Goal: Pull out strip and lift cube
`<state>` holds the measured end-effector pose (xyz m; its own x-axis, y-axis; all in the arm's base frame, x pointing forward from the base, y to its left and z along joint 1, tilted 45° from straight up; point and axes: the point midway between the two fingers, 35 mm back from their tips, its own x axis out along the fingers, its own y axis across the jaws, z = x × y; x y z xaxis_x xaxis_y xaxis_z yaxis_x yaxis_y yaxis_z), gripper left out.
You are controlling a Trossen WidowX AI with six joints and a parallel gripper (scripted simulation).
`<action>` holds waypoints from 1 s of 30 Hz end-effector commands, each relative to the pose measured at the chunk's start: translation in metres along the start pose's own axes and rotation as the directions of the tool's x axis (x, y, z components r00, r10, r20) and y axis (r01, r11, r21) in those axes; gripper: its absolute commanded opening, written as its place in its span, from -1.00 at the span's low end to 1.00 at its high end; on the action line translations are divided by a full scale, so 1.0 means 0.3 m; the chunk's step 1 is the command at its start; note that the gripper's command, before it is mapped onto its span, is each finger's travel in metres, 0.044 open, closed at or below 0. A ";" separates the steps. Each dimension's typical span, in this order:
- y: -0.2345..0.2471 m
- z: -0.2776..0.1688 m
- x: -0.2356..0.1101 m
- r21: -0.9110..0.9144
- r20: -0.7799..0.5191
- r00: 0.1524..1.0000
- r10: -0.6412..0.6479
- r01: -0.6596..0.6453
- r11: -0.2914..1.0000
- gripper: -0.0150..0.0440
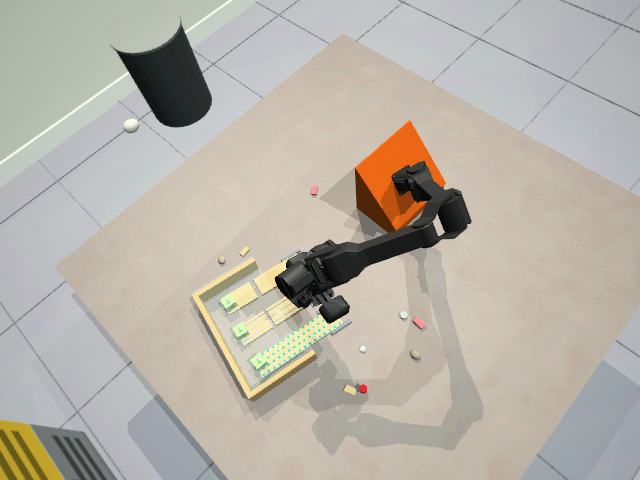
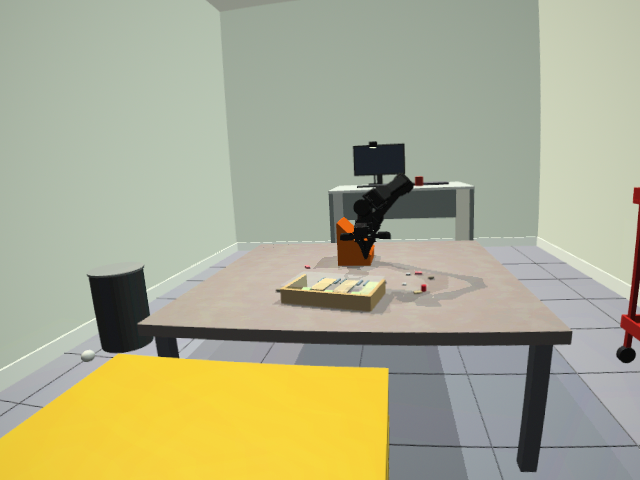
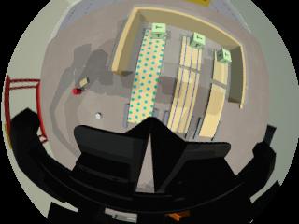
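Tool [image 3: 149,149] is fully closed, fingers pressed together with nothing between them. In the wrist view the fingers meet in a dark wedge pointing toward the open side of the tray [image 1: 225,338]

Arm reaches from the orange base block [image 1: 395,178] out over the near ends of the strips; top view has the tool hanging above the tray's open side, around the middle strip's end. Exterior view shows it raised above the surface [image 2: 258,304], not touching anything

Three strips lie side by side in the tray, each with a green cube at the walled end:
- dotted teal strip [image 1: 294,343] is one continuous piece, with a green cube [image 1: 257,361] on its far end against the tray's back wall; its free end pokes well past the tray's open edge
- middle striped strip [image 1: 268,317] is split by a gap, cube [image 1: 239,330] at its inner end
- plain tan strip [image 1: 255,289] is also in two pieces, cube [image 1: 226,301] at its inner end

Cube labels read T in the wrist view

Loose bits lie scattered on the surface: a red peg [image 1: 363,388] beside a tan chip [image 1: 349,389] near the tray corner, a pink block [image 1: 418,322] further right
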<state>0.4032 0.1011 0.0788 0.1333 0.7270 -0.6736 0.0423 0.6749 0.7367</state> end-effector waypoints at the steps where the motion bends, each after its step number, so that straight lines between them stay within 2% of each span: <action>1: 0.111 -0.049 0.100 0.008 -0.224 0.973 -0.046 0.049 0.999 -0.49; 11: 0.103 -0.047 0.107 0.008 -0.224 0.973 -0.046 0.049 0.999 -0.49; 30: 0.096 -0.066 0.209 0.008 -0.224 0.973 -0.047 0.050 0.999 -0.49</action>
<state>0.3960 0.1642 0.0634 -0.0846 0.7083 -0.7009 0.0505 0.7055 0.7069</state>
